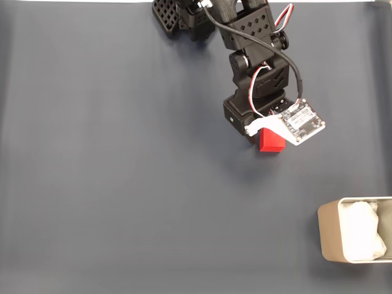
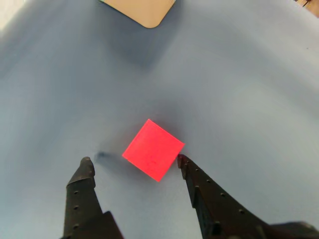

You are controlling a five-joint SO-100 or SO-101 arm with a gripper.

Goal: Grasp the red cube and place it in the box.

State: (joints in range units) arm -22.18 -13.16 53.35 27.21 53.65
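In the wrist view the red cube (image 2: 153, 149) lies on the grey-blue table, turned so one corner points at the camera. My gripper (image 2: 134, 160) is open just behind the cube, its two black fingertips spread to either side. The right fingertip (image 2: 182, 160) is at the cube's right corner and the left one stands well apart from it. In the fixed view the red cube (image 1: 271, 139) peeks out under the arm's wrist (image 1: 257, 104) and its white camera board. The box (image 1: 327, 233) sits at the bottom right, and its beige corner (image 2: 142, 10) shows at the wrist view's top edge.
White crumpled material (image 1: 362, 236) fills only the left part of the box's visible inside. The arm's black base (image 1: 184, 15) stands at the top edge of the fixed view. Bare dark grey table lies between the cube and the box and across the whole left half.
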